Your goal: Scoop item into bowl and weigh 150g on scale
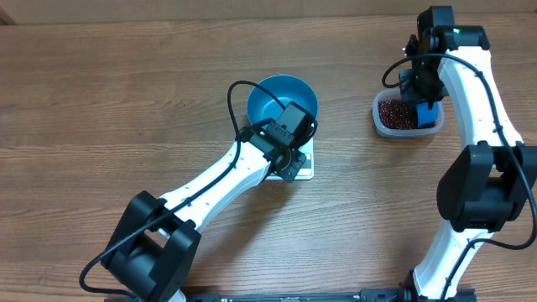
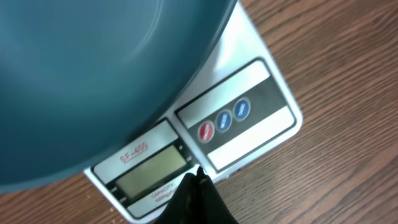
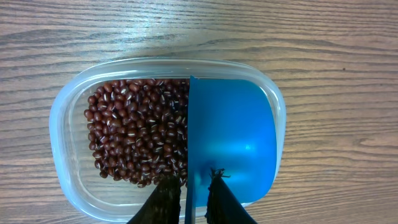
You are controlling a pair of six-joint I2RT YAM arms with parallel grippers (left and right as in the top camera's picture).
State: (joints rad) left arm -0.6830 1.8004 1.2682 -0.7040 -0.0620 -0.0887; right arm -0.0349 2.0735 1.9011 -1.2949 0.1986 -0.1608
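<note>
two arms at a wood-grain table, one at the scale, one over the beans.

the table (image 1: 109, 101) is brown wood-look laminate with dark grain streaks running across it, bare apart from the task's things; nothing of the room past its edges shows. the blue bowl (image 1: 277, 99) sits on the white scale (image 1: 305, 168) near the middle, its rim just short of the display (image 2: 149, 171) and three round buttons (image 2: 223, 120). the left gripper (image 2: 198, 180) is clenched with nothing in it, its tip just at the scale's front edge. well apart to the right, a clear tub (image 3: 62, 124) holds the beans (image 3: 134, 134), heaped to one side. the right gripper (image 3: 188, 193) grasps the handle of a blue scoop (image 3: 233, 143), which hangs empty over the tub's other side.
</note>
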